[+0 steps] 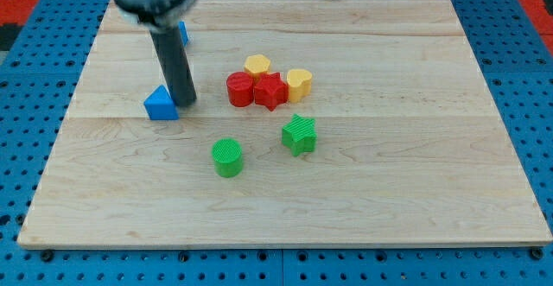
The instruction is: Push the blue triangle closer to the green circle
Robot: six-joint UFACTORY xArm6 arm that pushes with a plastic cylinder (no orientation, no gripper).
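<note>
nearest the view's bottom sits the green circle (pixel 228 157), while the blue triangle (pixel 161 104) lies up and to the view's left of it, with my tip (pixel 183 103), a bare rod holding nothing, just beside the triangle's right edge.

A red cylinder (pixel 238 89) and a red star (pixel 270 91) sit touching near the middle of the wooden board (pixel 415 191), with a yellow hexagon (pixel 257 65) just behind them and a yellow heart (pixel 299 83) just to the view's right. A green star (pixel 299 134) lies apart, nearer the view's bottom. Another blue block (pixel 183 34) (shape hidden) peeks out near the board's top left, and blue pegboard (pixel 26 130) surrounds the board
</note>
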